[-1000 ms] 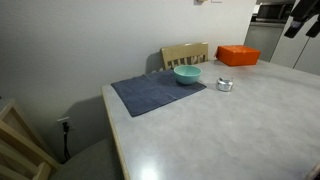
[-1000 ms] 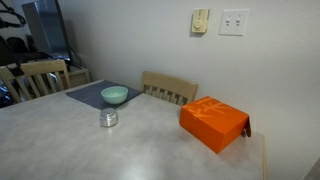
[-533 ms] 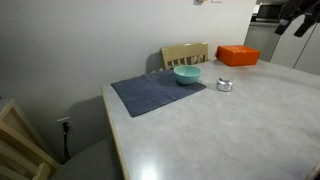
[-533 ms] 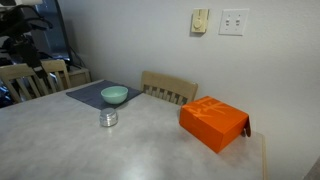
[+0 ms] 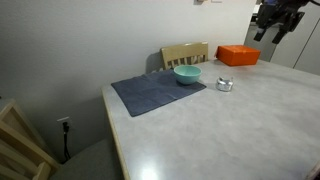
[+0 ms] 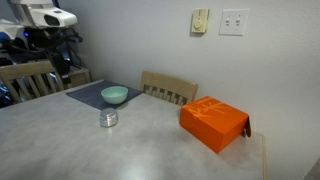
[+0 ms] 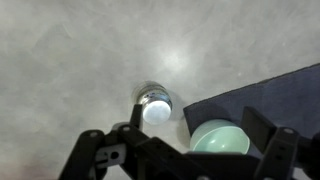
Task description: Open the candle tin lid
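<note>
The small, low, round silvery metal candle tin (image 5: 224, 85) stands on the pale mottled grey table (image 7: 60, 50). Its flat round silvery lid (image 7: 155, 110) looks seated. It sits just left of the teal bowl (image 7: 220, 138), which rests on the dark blue-grey cloth mat (image 7: 275, 90). The claw (image 7: 180, 150) hangs high above, released, fingers spread wide. The tin lies almost straight below it, slightly left of centre. Being round, it offers no preferred axis. Bare table surrounds it, and the orange box (image 5: 238, 55) sits well apart on the far side.
</note>
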You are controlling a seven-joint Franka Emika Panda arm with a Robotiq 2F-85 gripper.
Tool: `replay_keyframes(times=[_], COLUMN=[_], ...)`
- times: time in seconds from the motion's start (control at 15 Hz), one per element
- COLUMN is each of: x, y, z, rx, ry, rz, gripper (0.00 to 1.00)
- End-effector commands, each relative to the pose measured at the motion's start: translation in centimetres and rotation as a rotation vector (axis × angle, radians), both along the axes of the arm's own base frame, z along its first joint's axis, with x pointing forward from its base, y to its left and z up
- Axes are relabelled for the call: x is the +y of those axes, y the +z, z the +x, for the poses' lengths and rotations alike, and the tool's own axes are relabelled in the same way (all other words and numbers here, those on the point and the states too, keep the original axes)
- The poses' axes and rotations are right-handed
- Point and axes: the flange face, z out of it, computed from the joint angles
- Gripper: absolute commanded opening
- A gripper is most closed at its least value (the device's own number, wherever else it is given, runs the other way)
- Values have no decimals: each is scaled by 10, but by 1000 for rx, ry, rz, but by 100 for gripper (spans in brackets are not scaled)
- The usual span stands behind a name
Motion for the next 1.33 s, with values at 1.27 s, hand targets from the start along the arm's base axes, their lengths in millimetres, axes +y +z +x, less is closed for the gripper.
replay_keyframes(times=[1.27], x=[-14], y=[-120], z=[75], rx=[66], ry=[-1], rz=[-100], gripper=[100])
